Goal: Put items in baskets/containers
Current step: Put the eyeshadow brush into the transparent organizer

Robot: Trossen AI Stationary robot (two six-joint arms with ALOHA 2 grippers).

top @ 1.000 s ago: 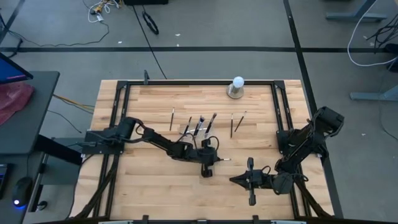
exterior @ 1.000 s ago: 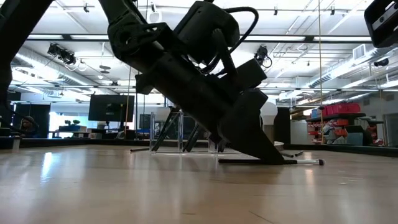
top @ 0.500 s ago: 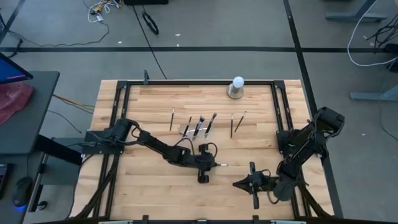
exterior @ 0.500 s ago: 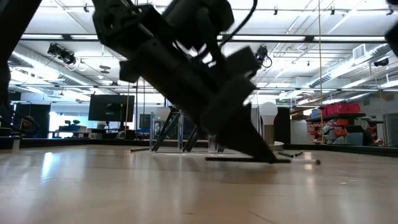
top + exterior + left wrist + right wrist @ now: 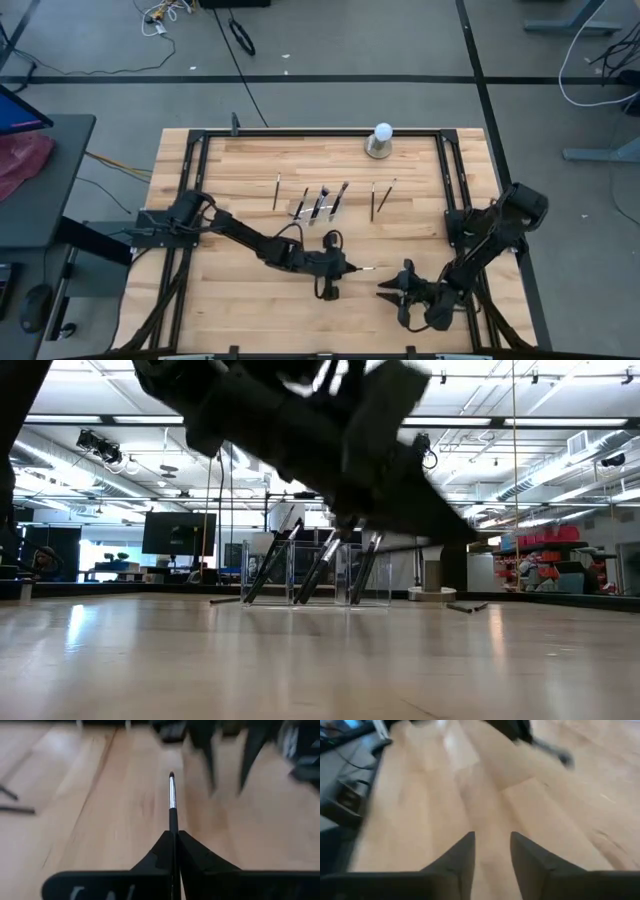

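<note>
One brush (image 5: 172, 800) is clamped between the fingers of the left pincer (image 5: 343, 268), sticking straight out ahead of it, silvery ferrule and dark tip forward. A second ago it lay flat on the table (image 5: 240, 300) under that pincer; now the low view shows pincer and brush clear of the wood, so the pick-up looks done and a handover to the right pincer seems next. In the high view the left pincer has also drifted toward the near edge and away from the holder, which stands farther back with several brushes (image 5: 325, 555) already leaning in its compartments.

Loose brushes lie beside the holder: one (image 5: 277, 191) on its left and two (image 5: 380, 198) on its right, unmoved. The white ball (image 5: 381, 133) sits at the back edge.

The right pincer (image 5: 387, 287) hovers low near the front right, fingers apart and holding nothing; it has come down and turned toward the left pincer.
</note>
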